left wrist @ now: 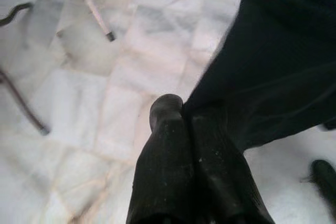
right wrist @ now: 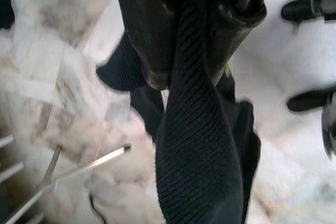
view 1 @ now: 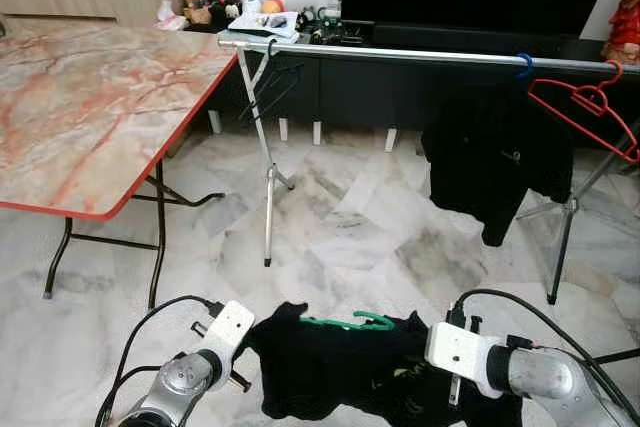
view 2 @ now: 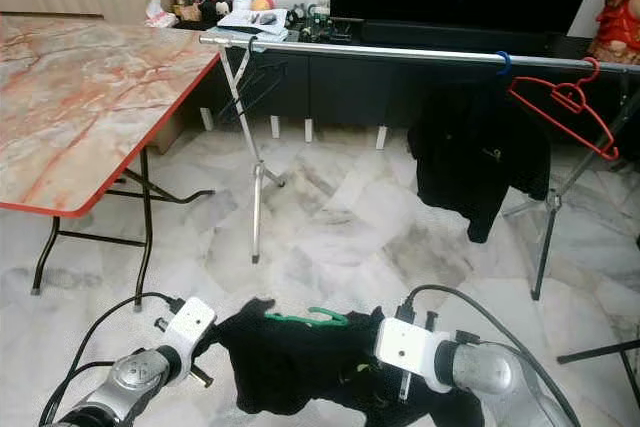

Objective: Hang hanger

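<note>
A thin green plastic hanger (view 1: 352, 322) lies curved inside the collar of a black ribbed knit garment (view 1: 330, 362), stretched between the two grippers low over the marble floor (view 1: 340, 237). The left gripper (left wrist: 181, 116) pinches the garment's edge; the right gripper (right wrist: 184, 51) clamps a ribbed fold. Ahead stands a metal rail (view 1: 420, 54).

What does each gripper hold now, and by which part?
Both hold the black garment with the green hanger partly in it: left gripper pinches its edge, right gripper a bunched fold.
</note>
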Controlling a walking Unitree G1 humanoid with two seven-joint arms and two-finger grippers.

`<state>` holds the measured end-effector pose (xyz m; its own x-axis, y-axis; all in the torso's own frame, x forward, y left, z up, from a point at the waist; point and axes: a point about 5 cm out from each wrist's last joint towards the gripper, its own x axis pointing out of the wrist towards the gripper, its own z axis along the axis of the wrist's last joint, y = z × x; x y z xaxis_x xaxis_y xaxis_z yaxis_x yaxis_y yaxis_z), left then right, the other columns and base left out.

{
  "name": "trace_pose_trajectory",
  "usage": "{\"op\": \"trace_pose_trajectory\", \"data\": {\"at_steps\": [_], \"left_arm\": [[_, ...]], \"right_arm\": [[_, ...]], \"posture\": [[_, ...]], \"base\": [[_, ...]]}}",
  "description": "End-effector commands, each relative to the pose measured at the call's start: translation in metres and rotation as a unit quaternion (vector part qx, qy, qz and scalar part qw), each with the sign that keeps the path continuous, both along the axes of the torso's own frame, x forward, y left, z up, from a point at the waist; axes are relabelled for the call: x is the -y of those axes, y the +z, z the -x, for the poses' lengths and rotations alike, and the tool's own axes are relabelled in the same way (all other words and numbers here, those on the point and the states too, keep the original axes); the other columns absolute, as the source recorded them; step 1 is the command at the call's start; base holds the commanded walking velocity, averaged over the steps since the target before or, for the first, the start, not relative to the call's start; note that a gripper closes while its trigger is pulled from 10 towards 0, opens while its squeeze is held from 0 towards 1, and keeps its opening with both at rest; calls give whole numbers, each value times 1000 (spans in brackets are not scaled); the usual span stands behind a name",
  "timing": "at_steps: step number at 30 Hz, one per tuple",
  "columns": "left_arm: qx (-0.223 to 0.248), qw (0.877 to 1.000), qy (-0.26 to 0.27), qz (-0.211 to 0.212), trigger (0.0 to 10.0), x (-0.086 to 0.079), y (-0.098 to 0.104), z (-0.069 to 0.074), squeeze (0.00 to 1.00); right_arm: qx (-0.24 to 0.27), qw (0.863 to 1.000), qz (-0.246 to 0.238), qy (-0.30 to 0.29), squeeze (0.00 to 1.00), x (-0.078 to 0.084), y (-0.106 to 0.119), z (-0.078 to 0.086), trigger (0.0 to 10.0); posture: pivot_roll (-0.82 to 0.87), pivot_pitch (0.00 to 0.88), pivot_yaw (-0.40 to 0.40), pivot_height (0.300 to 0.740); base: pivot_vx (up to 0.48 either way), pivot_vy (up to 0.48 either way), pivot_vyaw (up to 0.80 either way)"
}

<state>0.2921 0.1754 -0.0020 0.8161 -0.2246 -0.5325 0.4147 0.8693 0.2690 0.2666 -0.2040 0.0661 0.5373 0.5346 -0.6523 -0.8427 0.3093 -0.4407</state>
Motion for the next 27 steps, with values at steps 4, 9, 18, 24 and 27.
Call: {"op": "trace_pose_trajectory", "data": {"at_steps": [4, 9, 18, 24, 27], "left_arm": [[-10, 992, 118, -54, 0, -38, -2, 4, 0], [-23, 972, 223, -73, 0, -61, -3, 8, 0], [-152, 981, 87, -77, 0, -34, -31, 31, 0], [-140, 988, 4, -72, 0, -16, -28, 26, 0], [-105, 992, -35, -57, 10000, -5, -20, 16, 0]], "right_arm": [[-18, 995, 61, -81, 0, 26, -9, -3, 10000], [-4, 982, 93, -161, 0, 42, -14, -9, 10000], [42, 963, -81, -254, 0, 19, 4, -27, 10000], [38, 955, -151, -251, 0, 8, 13, -32, 10000], [26, 963, -128, -234, 0, 6, 8, -30, 10000]], "posture": [[49, 74, 4, 740], [49, 74, 3, 740], [51, 77, 0, 740], [52, 77, -3, 740], [54, 75, -5, 740]], "base": [[0, 0, 0], [0, 0, 0], [0, 0, 0], [0, 0, 0], [0, 0, 0]]}}
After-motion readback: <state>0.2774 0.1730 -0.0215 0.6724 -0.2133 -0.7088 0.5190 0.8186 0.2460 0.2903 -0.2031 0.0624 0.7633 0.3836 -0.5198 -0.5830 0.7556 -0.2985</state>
